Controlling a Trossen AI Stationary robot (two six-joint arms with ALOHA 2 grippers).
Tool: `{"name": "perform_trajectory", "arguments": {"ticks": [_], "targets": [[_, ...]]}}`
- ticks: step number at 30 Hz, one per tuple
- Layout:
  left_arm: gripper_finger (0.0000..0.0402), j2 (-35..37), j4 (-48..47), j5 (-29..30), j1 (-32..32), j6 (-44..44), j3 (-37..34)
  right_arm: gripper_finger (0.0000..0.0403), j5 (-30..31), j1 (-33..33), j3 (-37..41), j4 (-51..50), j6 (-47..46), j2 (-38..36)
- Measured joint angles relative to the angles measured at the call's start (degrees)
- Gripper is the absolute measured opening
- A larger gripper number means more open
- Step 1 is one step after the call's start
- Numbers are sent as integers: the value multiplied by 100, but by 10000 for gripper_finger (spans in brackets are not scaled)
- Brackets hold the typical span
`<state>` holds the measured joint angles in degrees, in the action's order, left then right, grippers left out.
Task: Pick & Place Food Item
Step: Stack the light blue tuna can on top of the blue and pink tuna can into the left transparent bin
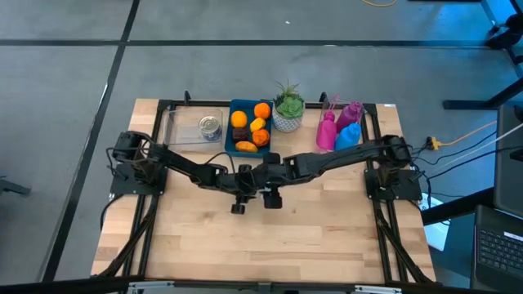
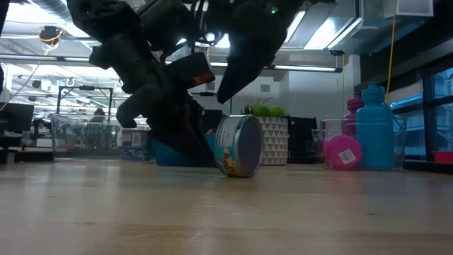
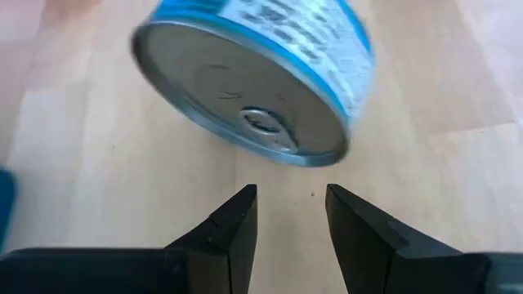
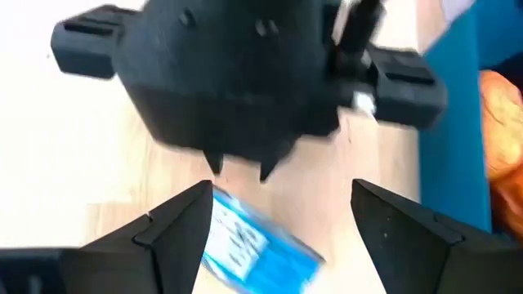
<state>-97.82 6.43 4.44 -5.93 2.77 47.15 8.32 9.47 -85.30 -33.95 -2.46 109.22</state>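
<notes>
- The can (image 2: 239,145) lies on its side at the table's (image 1: 327,237) centre, free of both grippers.
- Left gripper (image 3: 290,214): empty, fingers narrowly parted, facing the can's lid end.
- Right gripper (image 4: 278,220): wide open, well above the can, likely the better placed.

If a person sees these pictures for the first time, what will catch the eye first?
Probably the blue-labelled can, tipped on its edge on the wooden table at its middle, with both dark arms meeting over it. The left gripper and right gripper are both open near it, neither holding it. Behind, a blue tray of orange food stands out.
</notes>
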Motion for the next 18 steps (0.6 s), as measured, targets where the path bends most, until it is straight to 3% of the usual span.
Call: {"name": "perform_trajectory", "arguments": {"ticks": [8, 15, 18], "targets": [[138, 478, -674, 1135, -185, 127, -34, 287, 26, -37, -11, -1132, 283, -296], [138, 2317, -1775, 2292, -1039, -55, -48, 287, 54, -29, -497, -2086, 1009, -278], [138, 3262, -1799, 2917, -1552, -247, -313, 288, 58, -42, -838, -2409, 1259, -268]]}}
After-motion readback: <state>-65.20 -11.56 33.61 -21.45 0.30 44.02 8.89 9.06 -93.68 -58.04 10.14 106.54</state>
